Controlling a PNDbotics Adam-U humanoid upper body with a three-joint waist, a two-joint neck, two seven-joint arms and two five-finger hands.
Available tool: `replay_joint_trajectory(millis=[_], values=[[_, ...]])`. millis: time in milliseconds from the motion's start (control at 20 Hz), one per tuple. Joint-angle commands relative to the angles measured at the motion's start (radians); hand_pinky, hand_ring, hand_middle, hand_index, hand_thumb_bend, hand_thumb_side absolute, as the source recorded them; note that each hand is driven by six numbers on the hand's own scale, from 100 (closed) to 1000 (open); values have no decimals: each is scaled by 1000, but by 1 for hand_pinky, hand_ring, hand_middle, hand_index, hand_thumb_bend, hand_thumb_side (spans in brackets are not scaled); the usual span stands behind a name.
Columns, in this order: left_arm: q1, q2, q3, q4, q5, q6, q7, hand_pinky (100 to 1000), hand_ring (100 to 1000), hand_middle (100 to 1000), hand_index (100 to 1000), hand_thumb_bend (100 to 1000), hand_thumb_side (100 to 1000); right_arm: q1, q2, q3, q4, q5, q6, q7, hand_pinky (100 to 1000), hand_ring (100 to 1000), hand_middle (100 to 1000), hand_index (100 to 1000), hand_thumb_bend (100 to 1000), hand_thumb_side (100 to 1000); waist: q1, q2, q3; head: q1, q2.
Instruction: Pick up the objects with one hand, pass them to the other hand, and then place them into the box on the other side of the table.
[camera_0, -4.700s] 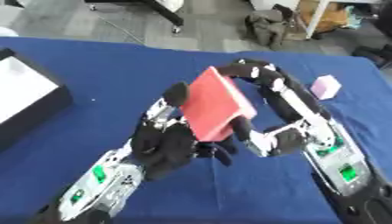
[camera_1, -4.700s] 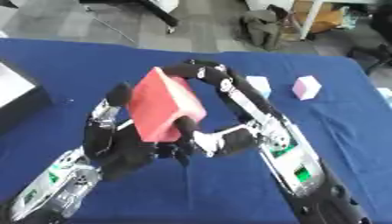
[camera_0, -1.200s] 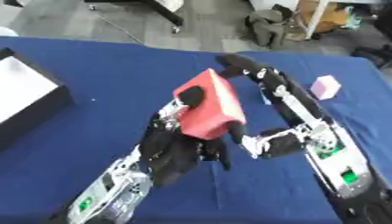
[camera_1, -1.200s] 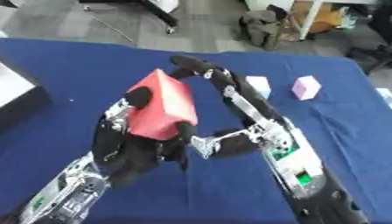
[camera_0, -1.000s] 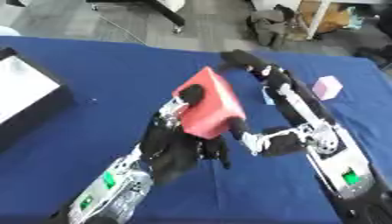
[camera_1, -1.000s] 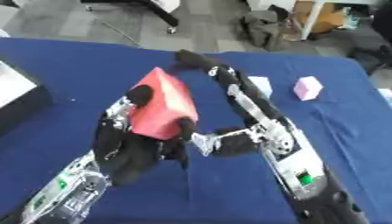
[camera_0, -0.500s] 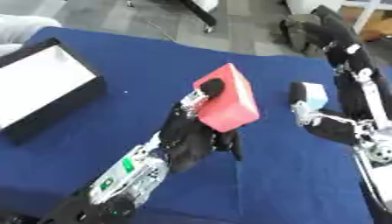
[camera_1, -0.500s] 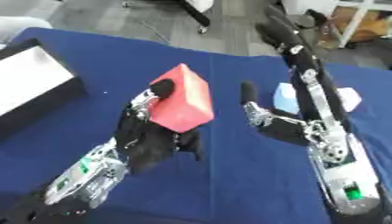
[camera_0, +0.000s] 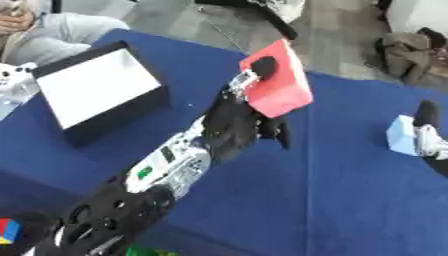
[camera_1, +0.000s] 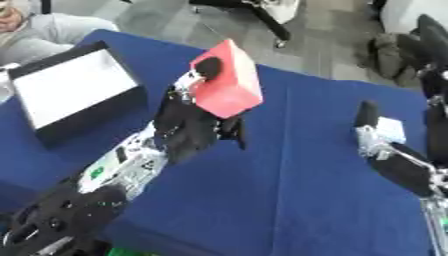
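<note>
Left robot hand (camera_0: 234, 125) raised above blue tabletop (camera_0: 350, 190), arm stretched forward, fingers curled round red block (camera_0: 278, 80). Black box (camera_0: 101, 92) to its left. Right robot hand (camera_1: 389, 160) well apart at right, fingers straight, holding nothing; pale blue block (camera_0: 402, 135) beside it.

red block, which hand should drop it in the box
Left. The left hand already grips the red block, and the box sits on that side; the right hand is empty, across the table.

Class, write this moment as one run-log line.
left hand: holds red block raised | right hand: open, apart | box: far left | blue block: on table
</note>
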Motion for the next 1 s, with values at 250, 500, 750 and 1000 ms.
replay_joint_trajectory(millis=[250,500,750,1000], values=[[-111,199,195,162,-116,52,115,467,455,261,513,100,756,-9,-8,1,-21,11,1,9,935,935,1000,1000,100,100,7,-9,-8,31,-33],[-159,276,311,299,-201,132,200,470,467,261,519,100,610,-9,-10,13,-21,5,-7,30,937,935,1000,1000,100,100,11,-12,-25,29,-22],[-208,381,278,430,-281,209,280,492,468,274,525,130,185,-4,-13,18,-21,3,-9,50,938,934,1000,1000,100,100,18,-14,-36,13,-8],[-218,492,153,560,-361,289,360,543,474,309,542,500,100,-16,-10,25,-21,-6,-11,66,938,933,1000,1000,100,100,23,-6,-62,18,-14]])
